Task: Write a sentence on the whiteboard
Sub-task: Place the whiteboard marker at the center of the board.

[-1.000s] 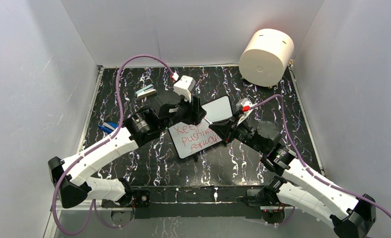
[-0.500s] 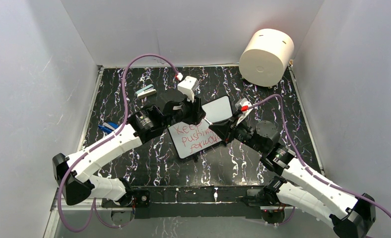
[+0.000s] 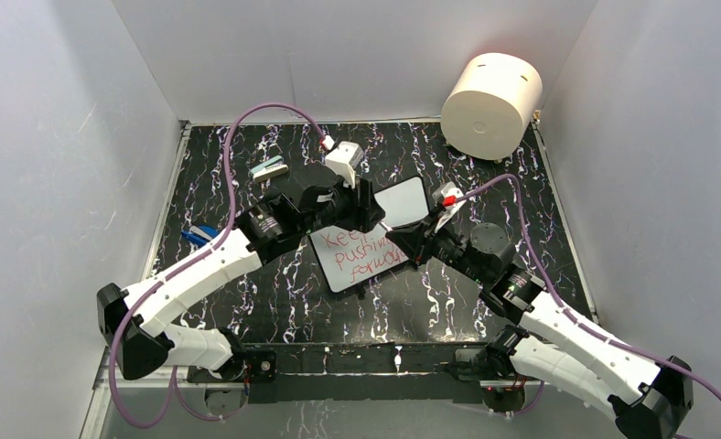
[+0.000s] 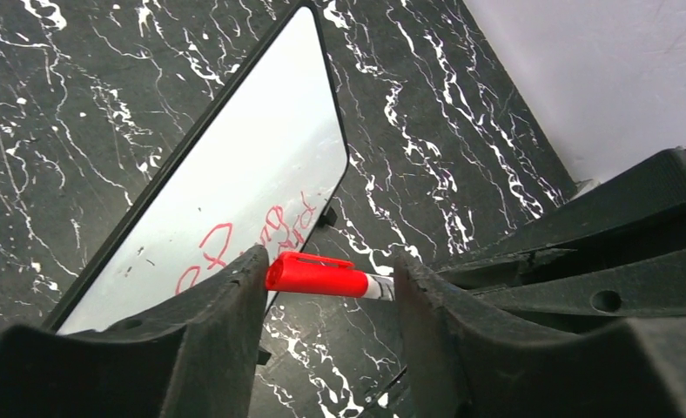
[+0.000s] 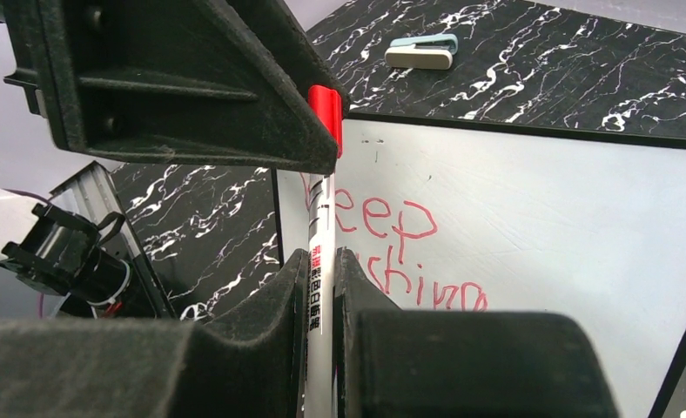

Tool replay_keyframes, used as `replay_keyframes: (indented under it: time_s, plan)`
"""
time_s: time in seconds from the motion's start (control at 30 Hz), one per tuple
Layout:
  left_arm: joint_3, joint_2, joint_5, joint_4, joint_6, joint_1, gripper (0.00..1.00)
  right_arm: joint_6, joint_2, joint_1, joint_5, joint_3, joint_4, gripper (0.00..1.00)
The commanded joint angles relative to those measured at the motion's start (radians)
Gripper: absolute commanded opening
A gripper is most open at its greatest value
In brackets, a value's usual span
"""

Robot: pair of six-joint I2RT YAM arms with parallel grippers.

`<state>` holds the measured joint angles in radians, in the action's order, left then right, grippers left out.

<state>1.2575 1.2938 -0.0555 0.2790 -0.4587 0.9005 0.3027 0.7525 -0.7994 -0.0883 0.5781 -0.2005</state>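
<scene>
The whiteboard [image 3: 408, 196] lies tilted on the black marbled table, with the sentence [image 3: 366, 251] in red on its near half. The right wrist view shows the board [image 5: 540, 200] and the words "Keep" and "pushing" [image 5: 392, 222]. My right gripper [image 3: 403, 240] is shut on the white barrel of a marker [image 5: 320, 252], held above the board's middle. The marker's red cap [image 4: 318, 274] sits between the fingers of my left gripper [image 4: 331, 270], which is open; the cap end touches the left finger [image 4: 235, 296]. In the top view the left gripper [image 3: 366, 206] hangs over the board.
A cream cylinder [image 3: 491, 93] stands at the back right corner. A small white and teal stapler [image 3: 269, 168] lies at the back left and also shows in the right wrist view [image 5: 420, 52]. A blue object [image 3: 199, 234] lies by the left arm. White walls enclose the table.
My left arm has shifted slightly right and forward, bringing its open fingers around the marker's cap. The right arm and marker have hardly moved.
</scene>
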Motion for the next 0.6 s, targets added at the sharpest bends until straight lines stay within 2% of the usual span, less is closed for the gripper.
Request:
replay_keyframes:
  time_s: [0.0, 0.23, 0.57]
  plan:
    - [0.009, -0.064, 0.085, 0.015, -0.016, -0.001, 0.54, -0.048, -0.014, 0.004, 0.113, 0.066, -0.041, 0.0]
    - [0.011, -0.155, -0.064, 0.045, 0.066, -0.123, 0.66, -0.098, -0.044, 0.004, 0.359, 0.087, 0.108, 0.0]
    - [-0.236, -0.407, -0.302, 0.005, 0.123, -0.309, 0.87, -0.066, -0.045, 0.02, 0.806, 0.058, 0.281, 0.0]
